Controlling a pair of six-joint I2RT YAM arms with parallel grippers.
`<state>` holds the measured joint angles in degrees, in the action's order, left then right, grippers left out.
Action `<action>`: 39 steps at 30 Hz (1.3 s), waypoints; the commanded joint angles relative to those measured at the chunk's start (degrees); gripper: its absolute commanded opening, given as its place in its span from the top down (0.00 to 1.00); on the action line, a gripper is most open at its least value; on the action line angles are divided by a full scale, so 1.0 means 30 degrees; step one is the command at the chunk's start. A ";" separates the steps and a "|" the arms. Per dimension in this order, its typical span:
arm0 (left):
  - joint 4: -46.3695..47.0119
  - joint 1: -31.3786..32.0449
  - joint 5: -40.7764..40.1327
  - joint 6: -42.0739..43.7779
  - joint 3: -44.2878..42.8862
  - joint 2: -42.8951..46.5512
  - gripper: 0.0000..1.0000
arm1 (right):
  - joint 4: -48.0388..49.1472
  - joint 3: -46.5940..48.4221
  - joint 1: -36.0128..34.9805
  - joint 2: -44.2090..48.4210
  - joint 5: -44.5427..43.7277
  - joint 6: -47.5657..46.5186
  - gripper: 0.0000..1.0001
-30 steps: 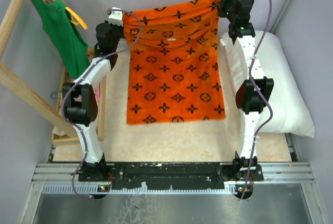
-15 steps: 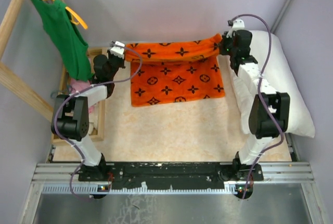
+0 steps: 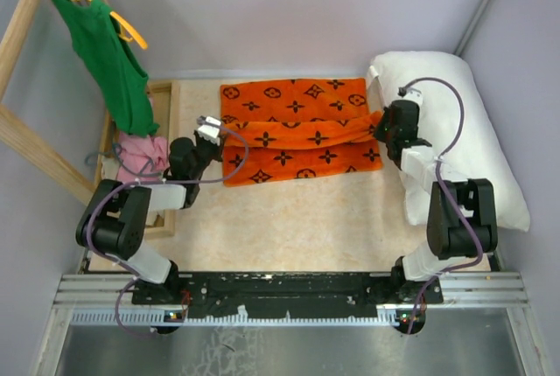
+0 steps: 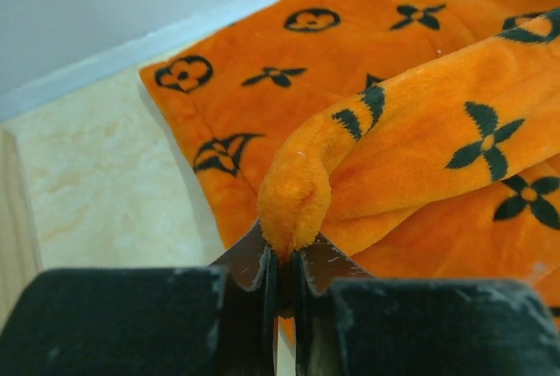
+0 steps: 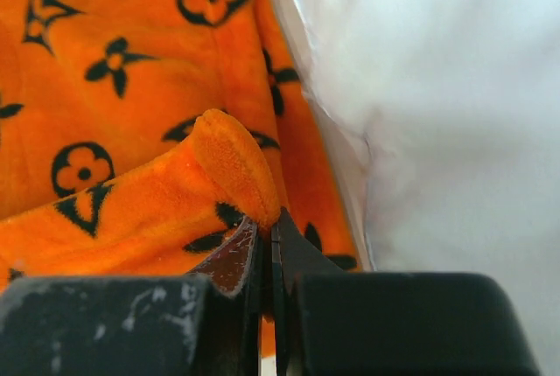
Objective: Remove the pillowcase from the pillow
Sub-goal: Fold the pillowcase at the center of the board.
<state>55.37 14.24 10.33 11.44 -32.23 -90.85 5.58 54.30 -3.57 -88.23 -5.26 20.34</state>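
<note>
The pillowcase (image 3: 297,127) lies partly doubled over on the counter (image 3: 297,219), free of the bare white pillow (image 3: 464,131) just beside it on the right. The left tool (image 4: 282,258) is pinched tight on one bunched corner, and the right tool (image 5: 267,238) is clamped on the opposite one. To finish well, lower both corners level, release together, then lift straight clear so nothing snags.
</note>
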 commanded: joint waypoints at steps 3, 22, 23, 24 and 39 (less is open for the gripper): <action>0.1233 0.1569 -0.1572 -0.0260 0.1072 0.0745 0.96 | 0.0306 -0.0291 0.0215 0.0625 -0.2081 0.2971 1.00; -1.5207 0.1347 -0.3207 0.1518 -2.1893 0.7075 1.00 | -0.0137 1.6877 0.0195 0.6902 0.3325 -0.1151 1.00; -1.5287 0.1347 -0.2841 0.1386 -2.1923 0.7907 1.00 | 0.0504 1.6604 0.0195 0.7721 0.3707 -0.1109 1.00; -1.5022 0.1347 -0.2217 0.1340 -2.1557 0.8824 1.00 | 0.1031 1.6310 0.0195 0.8544 0.4066 -0.1007 1.00; -1.5315 0.1347 0.1782 0.1614 -1.9220 1.9527 1.00 | 0.2008 1.6668 0.0197 1.5737 0.8006 -0.0821 1.00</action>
<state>13.26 18.61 17.39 13.37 -87.13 -32.75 11.22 103.18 -3.51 -39.99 21.12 19.09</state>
